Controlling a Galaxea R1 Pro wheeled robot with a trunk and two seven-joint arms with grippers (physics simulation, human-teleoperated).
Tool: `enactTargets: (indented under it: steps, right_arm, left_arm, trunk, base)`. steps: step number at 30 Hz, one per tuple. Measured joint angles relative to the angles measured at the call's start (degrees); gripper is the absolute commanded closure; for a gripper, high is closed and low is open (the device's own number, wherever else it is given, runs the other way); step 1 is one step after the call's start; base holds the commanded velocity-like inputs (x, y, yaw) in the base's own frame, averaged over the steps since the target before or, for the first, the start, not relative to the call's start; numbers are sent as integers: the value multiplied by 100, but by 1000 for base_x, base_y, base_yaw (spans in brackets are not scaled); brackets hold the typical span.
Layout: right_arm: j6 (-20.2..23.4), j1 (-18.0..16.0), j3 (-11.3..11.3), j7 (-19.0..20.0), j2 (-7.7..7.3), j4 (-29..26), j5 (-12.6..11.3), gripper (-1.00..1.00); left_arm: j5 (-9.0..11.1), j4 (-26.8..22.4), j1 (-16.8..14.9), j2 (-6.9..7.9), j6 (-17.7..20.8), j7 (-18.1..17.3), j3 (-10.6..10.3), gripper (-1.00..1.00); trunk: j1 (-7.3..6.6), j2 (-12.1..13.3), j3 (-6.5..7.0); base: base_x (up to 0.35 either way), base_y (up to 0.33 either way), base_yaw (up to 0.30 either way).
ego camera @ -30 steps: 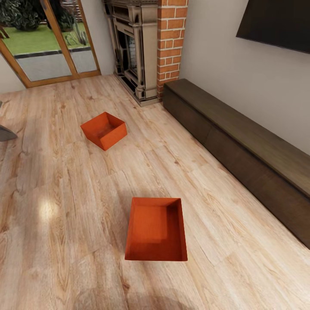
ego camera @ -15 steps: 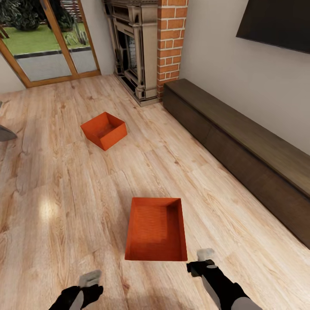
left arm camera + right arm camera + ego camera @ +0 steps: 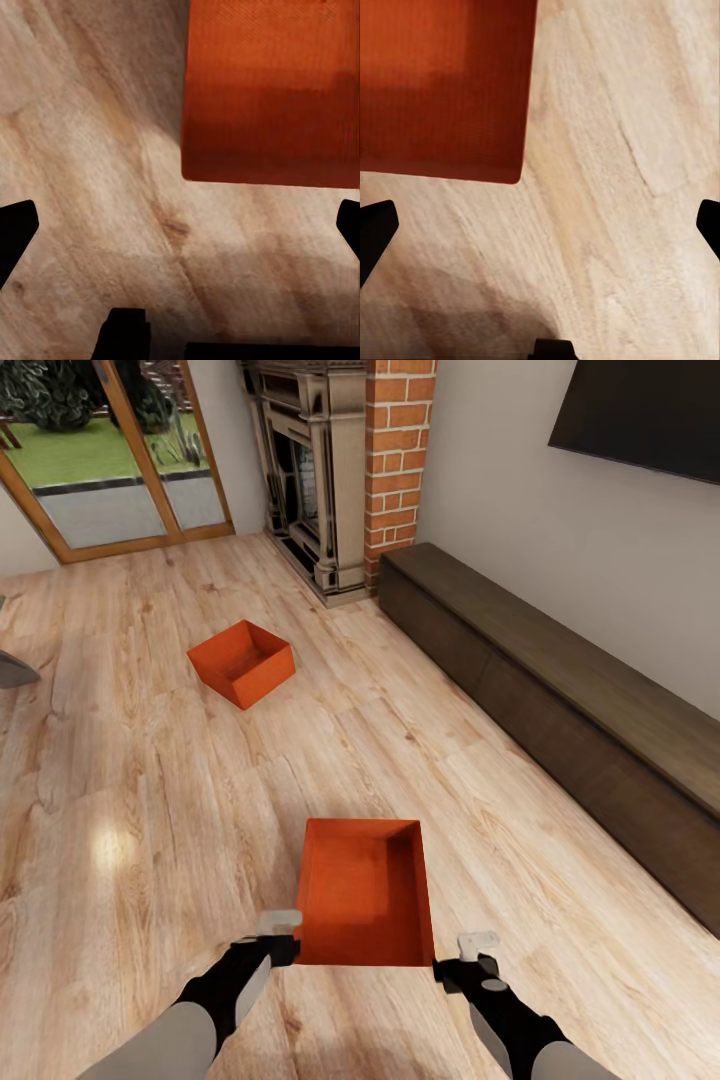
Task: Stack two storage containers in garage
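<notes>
Looking down from the head camera, a living room with a light wood plank floor [image 3: 140, 790] holds two orange-red open-topped bins. The nearer container [image 3: 365, 892] sits on the planks just ahead of the robot. The farther container [image 3: 242, 661] lies well apart from it, turned at an angle, toward the glass doors [image 3: 110, 455]. A brick-and-stone fireplace [image 3: 335, 470] stands at the back, and a long dark cabinet [image 3: 560, 710] runs along the wall on the right under a dark screen [image 3: 645, 410]. The left gripper [image 3: 278, 935] hangs just beside the nearer bin's near left corner, and the right gripper [image 3: 478, 955] just beside its near right corner. From here it cannot be told whether either touches the bin.

In the left wrist view, the fingertips [image 3: 16, 229] stand wide apart at the picture's edges, with the bin's corner [image 3: 270, 90] and bare planks between them.

In the right wrist view, the fingertips [image 3: 375, 232] are likewise spread wide, holding nothing, with the bin's corner [image 3: 442, 82] over the wood.
</notes>
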Motion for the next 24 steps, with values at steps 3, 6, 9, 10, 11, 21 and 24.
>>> enactTargets:
  steps: [3,6,9,10,11,21,24]
  right_arm:
    - [-94,1,-1,4,2,2,-9,-100]
    - [-105,1,1,2,-9,9,-16,-100]
    - [-87,2,6,6,-24,12,-23,-100]
    - [-73,1,10,28,-14,14,-27,-100]
    - [-71,-1,12,29,-13,14,-27,-100]
    - [-66,3,15,3,-2,14,-22,-100]
    - [-64,2,18,36,-4,14,-23,-100]
  left_arm:
    - [-48,-44,-5,-7,-75,1,-3,-100]
    - [-70,-102,-12,8,-108,2,-3,-100]
    - [-73,-117,-9,8,-118,2,-1,-100]
    - [-74,-128,-12,1,-121,2,-1,-100]
    - [-74,-129,-13,0,-122,2,-1,-100]
    - [-75,-133,-13,-20,-210,5,14,-100]
    - [-75,-184,-13,-32,-232,4,31,-100]
  trunk:
    - [0,0,0]
    - [0,0,0]
    - [0,0,0]
    - [0,0,0]
    - [0,0,0]
    - [0,0,0]
    - [0,0,0]
  base:
    - [0,0,0]
    - [0,0,0]
    - [0,0,0]
    - [0,0,0]
    - [0,0,0]
    - [0,0,0]
    - [0,0,0]
